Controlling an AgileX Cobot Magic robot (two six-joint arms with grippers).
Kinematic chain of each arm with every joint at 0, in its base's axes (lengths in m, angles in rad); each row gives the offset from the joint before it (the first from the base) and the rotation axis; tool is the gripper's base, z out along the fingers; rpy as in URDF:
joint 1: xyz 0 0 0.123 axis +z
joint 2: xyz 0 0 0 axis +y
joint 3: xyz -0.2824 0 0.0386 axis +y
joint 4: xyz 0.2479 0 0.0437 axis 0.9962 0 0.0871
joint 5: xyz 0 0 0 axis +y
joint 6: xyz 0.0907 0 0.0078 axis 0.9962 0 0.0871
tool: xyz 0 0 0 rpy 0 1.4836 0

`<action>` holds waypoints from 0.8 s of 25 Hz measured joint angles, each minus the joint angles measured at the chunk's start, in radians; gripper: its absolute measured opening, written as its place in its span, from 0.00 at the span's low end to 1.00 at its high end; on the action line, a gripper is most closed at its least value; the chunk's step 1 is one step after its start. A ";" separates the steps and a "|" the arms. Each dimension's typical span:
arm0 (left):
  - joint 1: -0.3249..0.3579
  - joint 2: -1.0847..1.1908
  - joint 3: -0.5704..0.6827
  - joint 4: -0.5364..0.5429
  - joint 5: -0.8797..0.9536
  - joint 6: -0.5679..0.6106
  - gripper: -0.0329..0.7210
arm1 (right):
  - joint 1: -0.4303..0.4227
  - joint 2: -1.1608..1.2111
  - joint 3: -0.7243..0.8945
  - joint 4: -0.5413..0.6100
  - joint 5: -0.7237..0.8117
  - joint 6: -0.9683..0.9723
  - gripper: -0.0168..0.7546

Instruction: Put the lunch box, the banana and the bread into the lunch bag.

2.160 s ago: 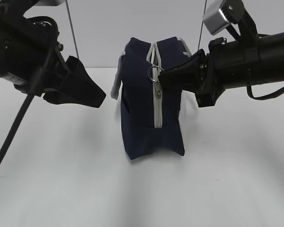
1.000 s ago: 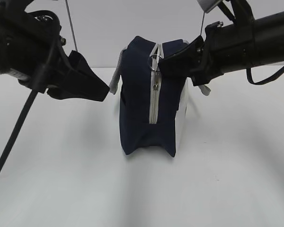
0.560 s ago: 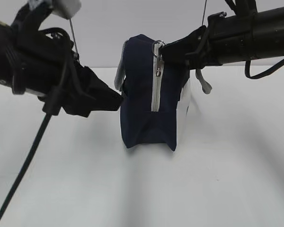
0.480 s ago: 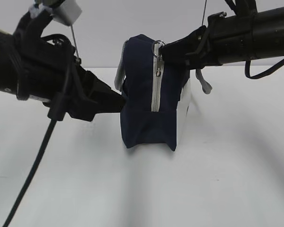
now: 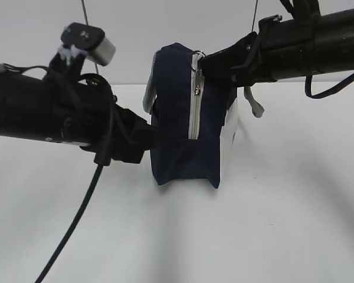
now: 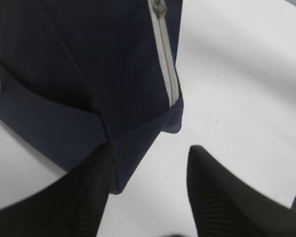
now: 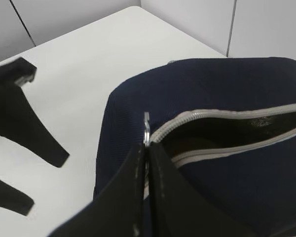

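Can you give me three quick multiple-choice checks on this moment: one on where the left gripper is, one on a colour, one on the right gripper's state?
1. Where is the left gripper?
A. At the lower corner of the lunch bag
B. Above the bag's top
C. Far off at the table's edge

2. What colour is the zipper tape on the bag's end?
A. Red
B. Light grey
C. Yellow

3. What is the right gripper doing?
A. Hanging open, clear of the bag
B. Closed on a grey handle
C. Closed on the ring pull at the top of the zipper

Answers:
1 A: the left wrist view shows its open fingers at the bag's bottom corner, one touching the fabric.
2 B: a pale grey strip runs down the navy end.
3 C: the right wrist view shows the fingers pressed together on the ring, the zipper partly open behind it.
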 joint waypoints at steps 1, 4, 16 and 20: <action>0.000 0.026 0.000 -0.028 0.000 0.031 0.52 | 0.000 0.000 0.000 0.000 0.000 0.000 0.00; 0.000 0.097 0.000 -0.171 -0.004 0.190 0.52 | 0.000 0.000 0.000 0.000 0.000 0.000 0.00; 0.093 0.190 -0.001 -0.492 0.073 0.574 0.57 | 0.000 0.016 0.000 -0.003 0.034 -0.002 0.00; 0.096 0.211 -0.002 -0.492 0.142 0.606 0.58 | 0.000 0.016 0.000 -0.006 0.034 -0.002 0.00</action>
